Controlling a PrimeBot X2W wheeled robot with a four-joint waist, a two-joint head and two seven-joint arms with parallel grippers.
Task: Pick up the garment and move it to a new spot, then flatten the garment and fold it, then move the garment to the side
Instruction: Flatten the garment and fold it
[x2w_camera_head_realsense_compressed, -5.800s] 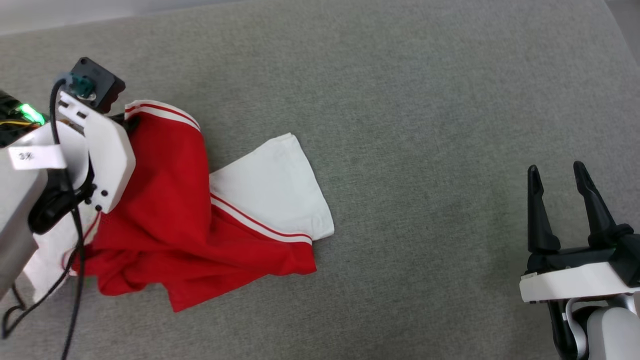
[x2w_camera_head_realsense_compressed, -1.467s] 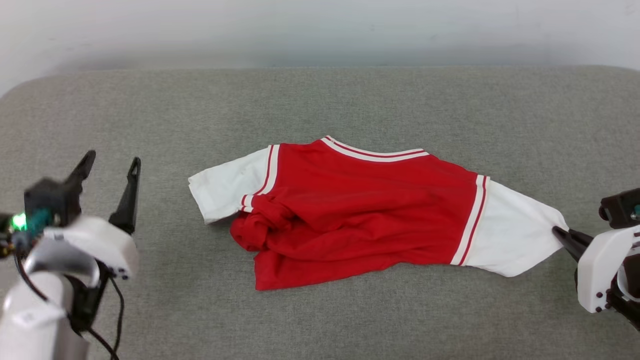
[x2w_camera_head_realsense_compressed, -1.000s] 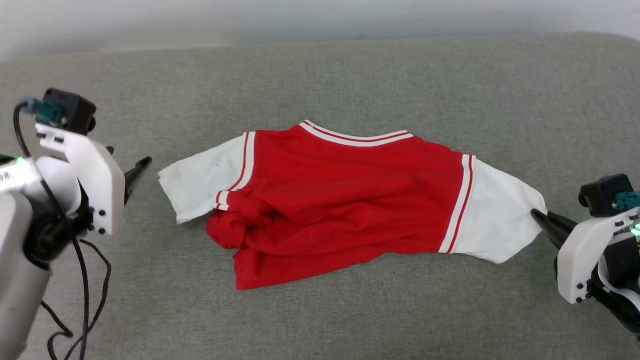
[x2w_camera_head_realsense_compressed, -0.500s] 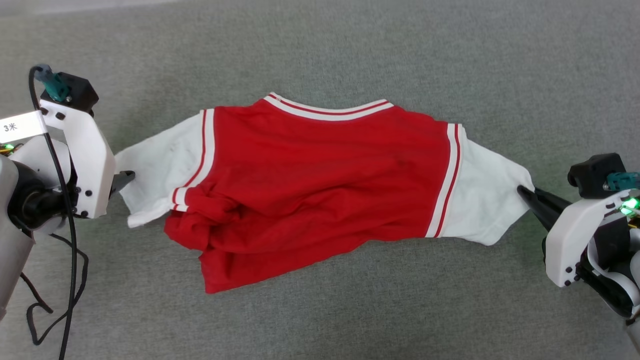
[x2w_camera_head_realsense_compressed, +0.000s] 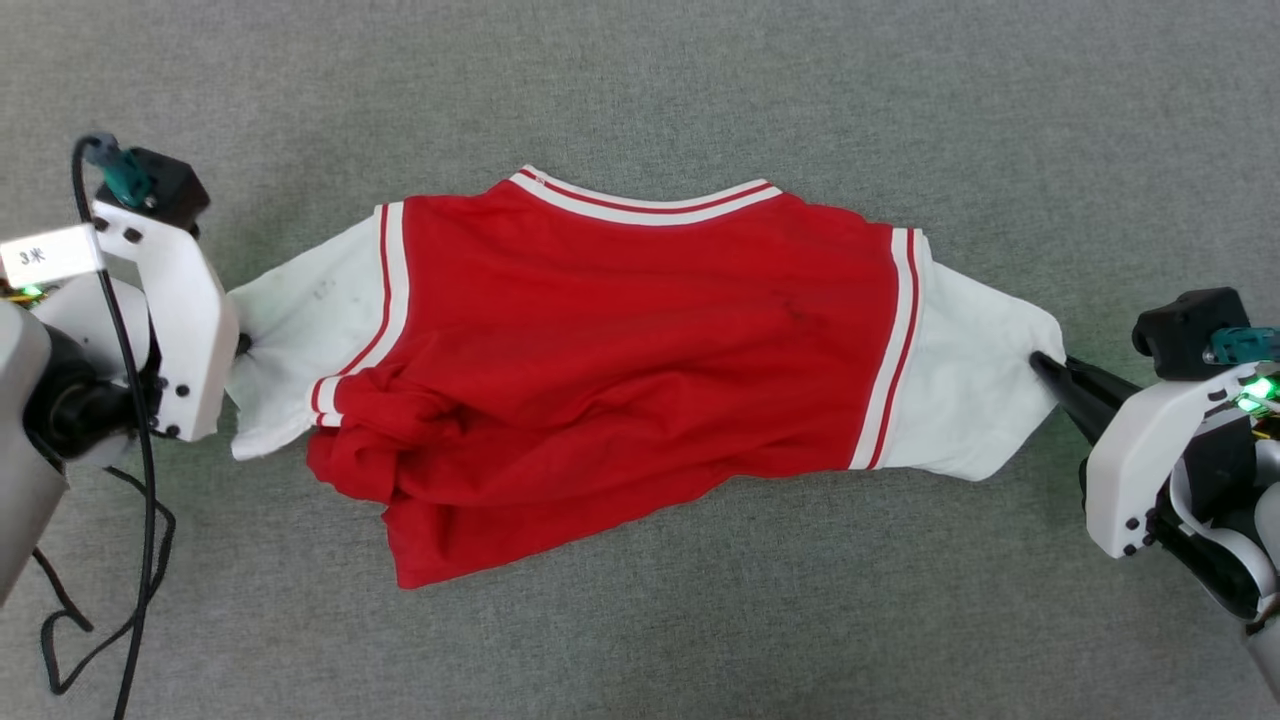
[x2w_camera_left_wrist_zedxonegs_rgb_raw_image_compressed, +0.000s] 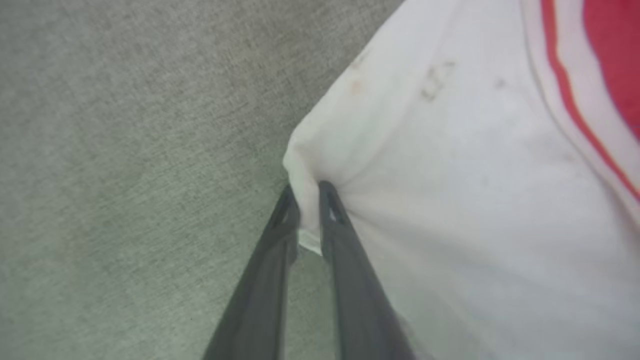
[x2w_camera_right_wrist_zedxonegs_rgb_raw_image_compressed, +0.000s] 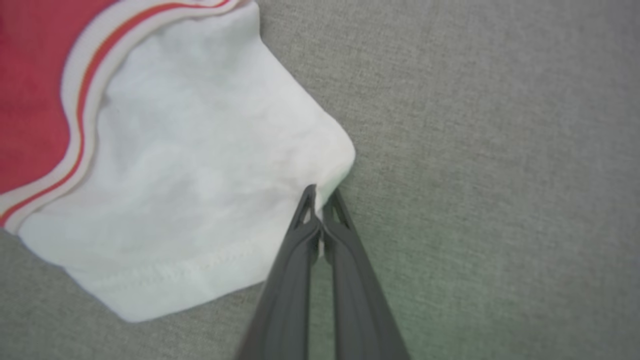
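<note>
Bright, even light leaves only faint shadow under the shirt (x2w_camera_head_realsense_compressed: 640, 350). The head view is sharp; both wrist views are slightly blurred.

Which room this is cannot be told. A grey woven-fabric surface (x2w_camera_head_realsense_compressed: 640, 80) like upholstery, a loose black cable (x2w_camera_head_realsense_compressed: 148, 520) and a taped paper label (x2w_camera_head_realsense_compressed: 50, 255) suggest a robot test setup.

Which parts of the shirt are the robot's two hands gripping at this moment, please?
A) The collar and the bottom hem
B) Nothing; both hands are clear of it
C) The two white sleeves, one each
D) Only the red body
C: the left hand is shut on the edge of one white sleeve of the garment, and the right hand is shut on the edge of the other.
</note>
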